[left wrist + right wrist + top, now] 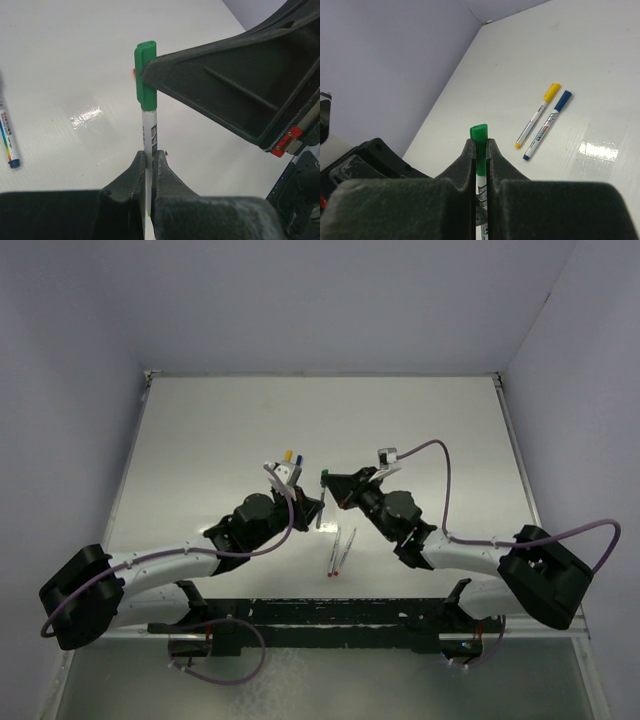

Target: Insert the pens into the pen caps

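Observation:
A whitish pen with a green cap on its end is held between both grippers above the table. My left gripper is shut on the pen's barrel. My right gripper is shut on the green cap, whose tip sticks out past the fingertips. In the top view the two grippers, left and right, meet at mid-table with the green cap between them. No loose caps show.
A yellow-capped pen and a blue-capped pen lie side by side behind the left gripper. Two more pens lie on the table just in front of the grippers. Grey walls enclose the table on three sides.

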You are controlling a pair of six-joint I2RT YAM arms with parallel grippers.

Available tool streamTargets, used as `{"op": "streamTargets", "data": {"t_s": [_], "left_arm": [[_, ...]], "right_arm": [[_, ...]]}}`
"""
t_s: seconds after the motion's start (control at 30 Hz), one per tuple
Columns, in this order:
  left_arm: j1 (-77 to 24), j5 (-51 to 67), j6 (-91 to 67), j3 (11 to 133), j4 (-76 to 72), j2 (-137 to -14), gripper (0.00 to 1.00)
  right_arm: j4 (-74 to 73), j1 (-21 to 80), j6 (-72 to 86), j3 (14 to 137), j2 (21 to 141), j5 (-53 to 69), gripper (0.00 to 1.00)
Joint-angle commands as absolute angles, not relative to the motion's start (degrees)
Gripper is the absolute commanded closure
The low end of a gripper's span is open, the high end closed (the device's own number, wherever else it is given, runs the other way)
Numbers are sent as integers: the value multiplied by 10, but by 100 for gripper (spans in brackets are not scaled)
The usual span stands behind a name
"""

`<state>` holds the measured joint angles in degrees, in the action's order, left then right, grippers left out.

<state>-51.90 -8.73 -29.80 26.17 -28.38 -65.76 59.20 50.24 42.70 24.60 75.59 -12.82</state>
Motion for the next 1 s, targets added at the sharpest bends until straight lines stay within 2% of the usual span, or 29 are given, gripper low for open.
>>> {"op": "streamTargets", "data": {"t_s": [0.0, 0.27, 0.47, 0.5, 0.57, 0.67, 0.73, 0.8, 0.87, 0.97], "left_arm": [[-485, -140, -268, 342, -445, -639, 100], [-478, -153, -259, 346, -438, -657, 100], [-478, -159, -267, 344, -387, -676, 100], [-478, -162, -272, 342, -377, -680, 100], [-478, -164, -282, 330, -372, -689, 100], [-478, -162, -297, 312, -370, -703, 100], [-478, -162, -301, 301, -365, -712, 100], [-478, -171, -308, 288, -361, -716, 100], [-478, -179, -311, 280, -358, -720, 100], [-478, -189, -305, 284, -338, -725, 100]], "right_arm": [[457, 551, 427, 248, 784, -57, 100], [441, 561, 431, 268, 811, -64, 100], [410, 561, 393, 307, 788, -95, 100], [392, 560, 379, 323, 781, -104, 98], [348, 560, 341, 364, 764, -148, 82], [302, 559, 290, 422, 742, -222, 66], [288, 558, 262, 448, 727, -265, 46], [281, 552, 243, 463, 708, -291, 32], [279, 548, 233, 464, 682, -314, 25], [270, 545, 226, 452, 647, -344, 25]]}}
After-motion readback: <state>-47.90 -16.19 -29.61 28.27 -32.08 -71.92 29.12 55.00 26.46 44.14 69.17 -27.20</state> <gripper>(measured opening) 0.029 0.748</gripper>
